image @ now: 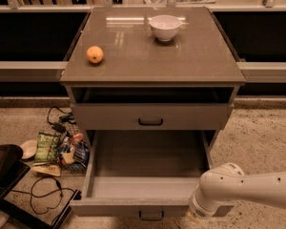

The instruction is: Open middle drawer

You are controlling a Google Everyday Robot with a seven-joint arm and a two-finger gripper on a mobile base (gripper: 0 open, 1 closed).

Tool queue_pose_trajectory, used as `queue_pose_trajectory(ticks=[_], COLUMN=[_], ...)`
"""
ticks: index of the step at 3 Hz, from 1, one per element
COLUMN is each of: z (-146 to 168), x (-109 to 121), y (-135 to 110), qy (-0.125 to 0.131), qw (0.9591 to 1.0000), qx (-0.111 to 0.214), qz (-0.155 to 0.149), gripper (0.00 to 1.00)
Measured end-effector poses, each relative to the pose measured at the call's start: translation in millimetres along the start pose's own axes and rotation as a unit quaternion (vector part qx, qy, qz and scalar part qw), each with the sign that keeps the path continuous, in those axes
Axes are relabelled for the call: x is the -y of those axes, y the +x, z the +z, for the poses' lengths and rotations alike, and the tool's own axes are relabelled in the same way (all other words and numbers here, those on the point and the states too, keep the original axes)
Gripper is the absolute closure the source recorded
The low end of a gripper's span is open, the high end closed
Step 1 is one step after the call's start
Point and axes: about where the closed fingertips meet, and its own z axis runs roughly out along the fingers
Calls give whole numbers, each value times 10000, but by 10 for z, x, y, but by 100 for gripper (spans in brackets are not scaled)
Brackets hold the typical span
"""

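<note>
gripper (193,218) sits at the near edge of the scene, low, just right of the middle drawer's black loop handle (151,215) and against the drawer front. It's mostly cut off under the white wrist, so I can't tell whether it's wide, narrow or gripping. It doesn't look to be on the handle, though I wouldn't swear to it from here.

arm (248,187) comes in from the right and low. That fits working a handle at that height without reaching over the cabinet.

middle drawer (148,166) is pulled well out toward the near side, with its plain grey inside showing and nothing in it. I'd call the task done or nearly so.

upper drawer (109,117) is flush and closed, handle centred, with a dark recess above it under the top.

cabinet top (190,61): an orange (95,54) at the left and a white bowl (165,27) at the far middle, well apart. Both are clear of the front edge, so drawer travel shouldn't disturb them.

floor left of the cabinet: snack packets (47,147) in a heap and a loose cable (43,194) nearer. They're beside the drawer's path, not in it.

writing: the packets carry print, but none of it is legible. No labels on the cabinet or arm that I can make out.
</note>
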Motion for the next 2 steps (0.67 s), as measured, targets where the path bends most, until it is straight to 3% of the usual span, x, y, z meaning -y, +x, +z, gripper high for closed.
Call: queue_pose_trajectory(ticks=[1,2], z=[0,-54], x=[-1,-122], y=[0,39], qy=[0,42], qw=[10000,10000], qx=[0,-55], qz=[0,64], gripper=[96,100])
